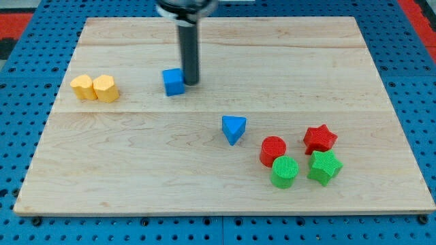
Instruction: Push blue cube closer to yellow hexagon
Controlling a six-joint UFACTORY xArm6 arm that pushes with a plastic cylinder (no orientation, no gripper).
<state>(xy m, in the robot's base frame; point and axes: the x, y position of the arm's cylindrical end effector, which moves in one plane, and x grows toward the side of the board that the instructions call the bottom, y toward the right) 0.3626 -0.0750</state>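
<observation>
The blue cube [174, 82] sits on the wooden board [225, 184] in the upper left-middle. My tip [191, 83] stands right against the cube's right side. The yellow hexagon [105, 88] lies near the board's left edge, touching a yellow heart-like block [82, 87] on its left. The cube is roughly a hundred pixels to the right of the hexagon.
A blue triangle [234, 128] lies mid-board. At the lower right are a red cylinder [273, 150], a green cylinder [285, 171], a red star [319, 139] and a green star [324, 167].
</observation>
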